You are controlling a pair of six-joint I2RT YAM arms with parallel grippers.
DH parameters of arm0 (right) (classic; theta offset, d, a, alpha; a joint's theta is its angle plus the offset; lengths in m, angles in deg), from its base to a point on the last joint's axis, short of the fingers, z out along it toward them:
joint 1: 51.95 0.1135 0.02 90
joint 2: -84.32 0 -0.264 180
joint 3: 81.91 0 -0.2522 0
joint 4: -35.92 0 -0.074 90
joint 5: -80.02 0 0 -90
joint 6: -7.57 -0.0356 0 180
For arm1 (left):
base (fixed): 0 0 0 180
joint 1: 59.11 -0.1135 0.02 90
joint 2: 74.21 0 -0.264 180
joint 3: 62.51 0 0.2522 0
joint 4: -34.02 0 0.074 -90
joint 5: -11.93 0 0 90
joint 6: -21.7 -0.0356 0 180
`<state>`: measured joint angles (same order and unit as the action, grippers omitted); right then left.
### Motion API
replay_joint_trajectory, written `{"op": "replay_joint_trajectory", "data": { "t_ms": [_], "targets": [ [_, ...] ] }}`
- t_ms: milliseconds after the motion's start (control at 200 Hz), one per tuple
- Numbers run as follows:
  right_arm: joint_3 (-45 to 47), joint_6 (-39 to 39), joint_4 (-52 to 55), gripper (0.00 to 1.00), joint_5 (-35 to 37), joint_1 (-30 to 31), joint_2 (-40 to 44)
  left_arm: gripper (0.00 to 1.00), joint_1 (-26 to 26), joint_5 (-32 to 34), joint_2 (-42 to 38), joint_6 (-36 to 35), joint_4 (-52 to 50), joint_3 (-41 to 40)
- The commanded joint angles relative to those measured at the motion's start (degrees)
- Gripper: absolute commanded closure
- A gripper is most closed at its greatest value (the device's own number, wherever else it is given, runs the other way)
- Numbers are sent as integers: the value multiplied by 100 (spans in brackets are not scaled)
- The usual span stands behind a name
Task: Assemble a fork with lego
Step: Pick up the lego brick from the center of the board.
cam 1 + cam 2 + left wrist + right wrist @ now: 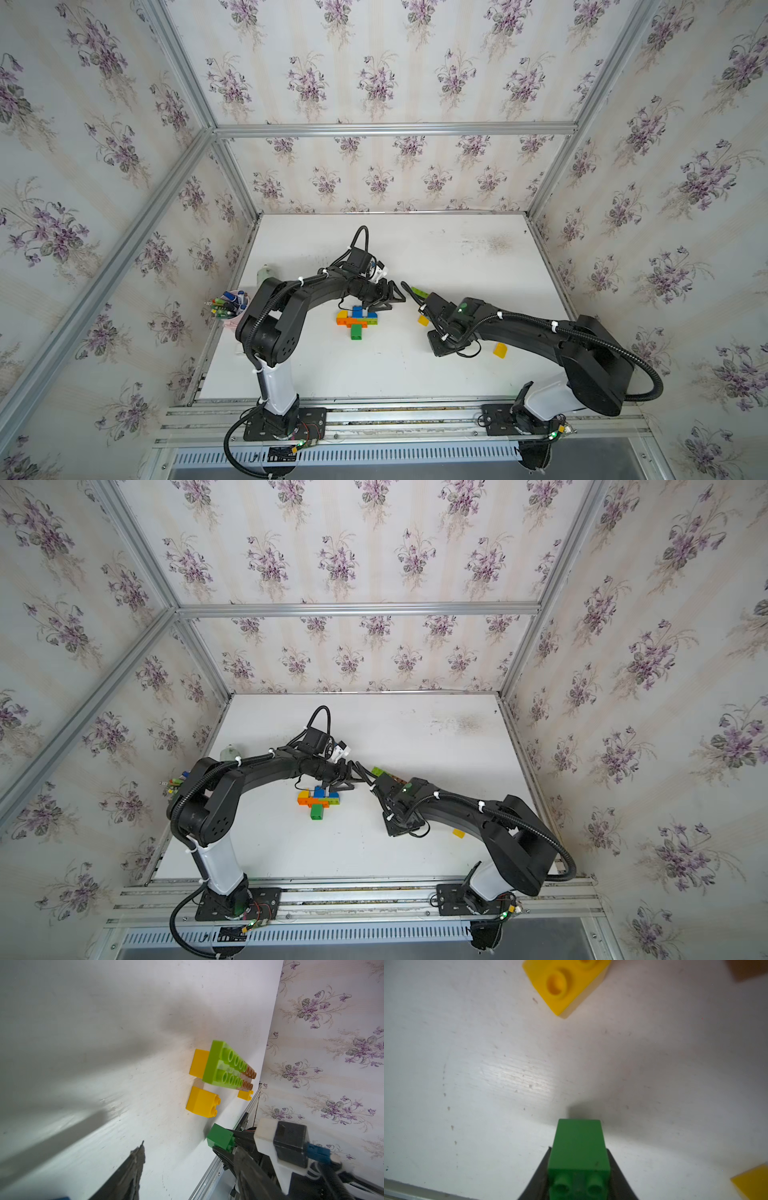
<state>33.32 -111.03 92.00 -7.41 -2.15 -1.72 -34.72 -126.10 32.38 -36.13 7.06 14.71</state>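
Half-built fork sits mid-table, right gripper pinching a green brick, left gripper spread and empty, yellow bricks unused

We see our two arms reaching over the white table, with joined lego bricks between them.

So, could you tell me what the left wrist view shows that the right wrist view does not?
Only the left wrist view shows the lime brick joined end to end with a brown brick, the wallpapered wall, and the right gripper from outside. Only the right wrist view shows the dark green brick's studs facing the camera between the jaws. Both show that dark green brick gripped, yellow bricks and the white table.
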Motion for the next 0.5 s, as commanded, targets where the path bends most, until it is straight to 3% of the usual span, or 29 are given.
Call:
{"op": "replay_joint_trajectory", "data": {
  "t_ms": [0, 235, 340, 495],
  "targets": [
    [-212, 94, 216, 72, 199, 1, 110, 30, -23, -66, 3, -44, 106, 0],
    [-703, 1191, 153, 75, 258, -3, 535, 30, -56, -116, -15, -31, 97, 47],
    [-839, 2024, 47, 80, -106, -59, 826, 30, -65, -140, -2, -35, 72, 74],
    [-1330, 2439, 17, 82, -374, -479, 893, 30, -82, -116, 19, -42, 21, 163]
  ]
}}
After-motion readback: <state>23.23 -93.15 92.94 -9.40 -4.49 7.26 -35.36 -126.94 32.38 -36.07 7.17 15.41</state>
